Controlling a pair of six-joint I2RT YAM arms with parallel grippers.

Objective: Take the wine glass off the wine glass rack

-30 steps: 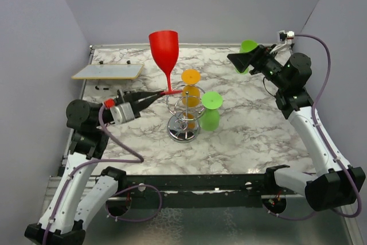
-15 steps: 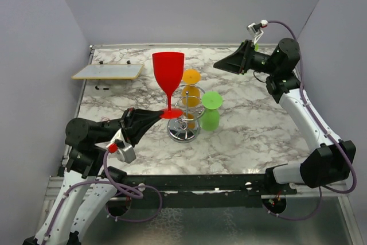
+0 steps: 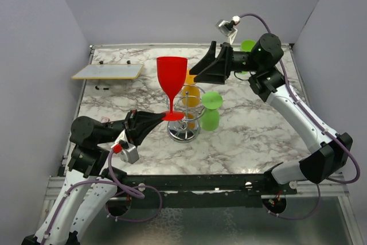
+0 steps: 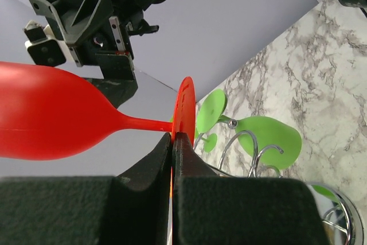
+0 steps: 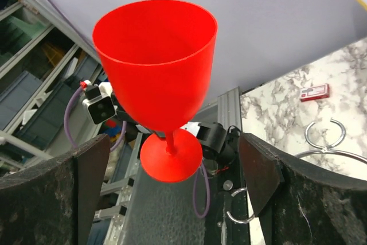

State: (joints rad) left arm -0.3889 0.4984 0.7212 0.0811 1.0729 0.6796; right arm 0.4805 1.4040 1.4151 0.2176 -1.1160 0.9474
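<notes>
A red wine glass (image 3: pixel 172 77) stands upright in the air, its foot just left of the chrome wine glass rack (image 3: pixel 183 123). My left gripper (image 3: pixel 162 118) is shut on the rim of the glass's foot (image 4: pixel 184 106); in the left wrist view the gripper (image 4: pixel 172 139) pinches the foot edge-on. My right gripper (image 3: pixel 195 74) is open, close to the right of the bowl and apart from it. In the right wrist view the glass (image 5: pixel 156 61) sits between and beyond its spread fingers (image 5: pixel 261 176). An orange glass (image 3: pixel 191 91) and a green glass (image 3: pixel 210 111) hang upside down on the rack.
A flat pale board (image 3: pixel 108 71) lies at the back left of the marble table (image 3: pixel 246 136). Another green glass (image 3: pixel 248 45) shows at the back right behind the right arm. Grey walls close in the table on three sides.
My right arm has swung left from the back right corner to beside the red glass's bowl. My left arm has turned and carried the glass slightly lower.
</notes>
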